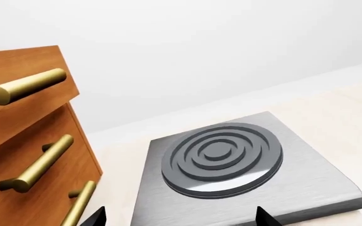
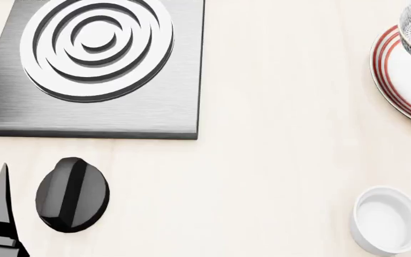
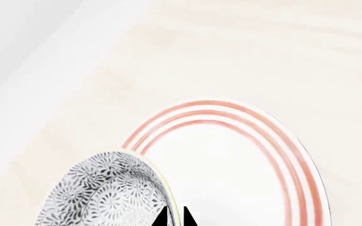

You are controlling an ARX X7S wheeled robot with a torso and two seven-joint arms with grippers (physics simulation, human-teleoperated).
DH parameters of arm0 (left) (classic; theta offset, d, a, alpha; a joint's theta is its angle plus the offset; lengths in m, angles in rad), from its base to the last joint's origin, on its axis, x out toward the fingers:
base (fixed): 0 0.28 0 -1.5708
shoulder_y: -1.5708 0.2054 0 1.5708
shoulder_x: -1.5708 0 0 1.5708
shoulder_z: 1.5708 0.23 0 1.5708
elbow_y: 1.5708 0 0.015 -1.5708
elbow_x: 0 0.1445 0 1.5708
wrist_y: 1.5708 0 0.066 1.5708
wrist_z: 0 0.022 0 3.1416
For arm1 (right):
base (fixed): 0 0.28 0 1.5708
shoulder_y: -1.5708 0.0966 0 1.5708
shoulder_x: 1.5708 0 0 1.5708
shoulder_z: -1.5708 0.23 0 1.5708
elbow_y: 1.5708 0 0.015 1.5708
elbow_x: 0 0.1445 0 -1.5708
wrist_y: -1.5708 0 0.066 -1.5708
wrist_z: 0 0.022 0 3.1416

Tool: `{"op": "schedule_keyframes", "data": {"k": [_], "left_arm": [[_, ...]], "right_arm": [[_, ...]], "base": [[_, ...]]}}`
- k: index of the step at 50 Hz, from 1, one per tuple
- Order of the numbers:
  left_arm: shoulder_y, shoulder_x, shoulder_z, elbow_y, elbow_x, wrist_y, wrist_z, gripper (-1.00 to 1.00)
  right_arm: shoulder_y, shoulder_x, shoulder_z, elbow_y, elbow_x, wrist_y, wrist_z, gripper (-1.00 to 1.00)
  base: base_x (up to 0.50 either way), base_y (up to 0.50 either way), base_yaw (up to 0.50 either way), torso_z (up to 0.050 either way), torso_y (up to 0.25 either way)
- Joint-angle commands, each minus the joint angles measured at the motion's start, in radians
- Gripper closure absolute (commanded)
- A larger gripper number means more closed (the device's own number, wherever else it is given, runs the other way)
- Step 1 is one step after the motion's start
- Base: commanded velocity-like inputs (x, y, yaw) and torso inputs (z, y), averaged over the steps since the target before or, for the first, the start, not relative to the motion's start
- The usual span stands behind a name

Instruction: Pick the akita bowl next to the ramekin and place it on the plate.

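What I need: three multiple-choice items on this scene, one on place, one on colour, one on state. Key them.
1. Where is the ramekin in the head view? A upper left; B lower right, on the counter; C centre.
2. The plate has rings of: A red; B blue; C green.
3. The right end effector is: A open and empty; B holding the ramekin; C shut on the akita bowl.
Key: B, it stands alone at that corner. A, red rings circle the rim. C, it pinches the speckled rim.
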Motion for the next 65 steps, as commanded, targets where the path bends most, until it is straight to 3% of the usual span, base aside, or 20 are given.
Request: {"op": "schedule_keyframes", "data": {"k": [1,21,49,65], "left_arm": [[0.003,0.019,-0.017,0.0,0.018,0.008,0.03,-1.0],[0.01,0.019,-0.031,0.0,0.01,0.022,0.033,-1.0],[0.013,0.019,-0.042,0.0,0.007,0.028,0.039,-1.0],[0.019,0.019,-0.036,0.0,0.011,0.032,0.036,-1.0]], "right_arm": [[0.033,-0.049,0.013,0.101,-0.074,-0.032,-0.081,1.0],[0.012,-0.073,0.149,0.104,-0.275,-0.059,-0.122,1.0],[-0.011,-0.111,0.792,0.104,-0.885,0.03,-0.17,1.0],[-0.021,-0.135,1.043,0.103,-1.14,0.047,-0.215,1.0]], "base": [[0.0,0.0,0.0,0.0,0.0],[0.0,0.0,0.0,0.0,0.001],[0.0,0.0,0.0,0.0,0.0],[0.0,0.0,0.0,0.0,0.0]]}}
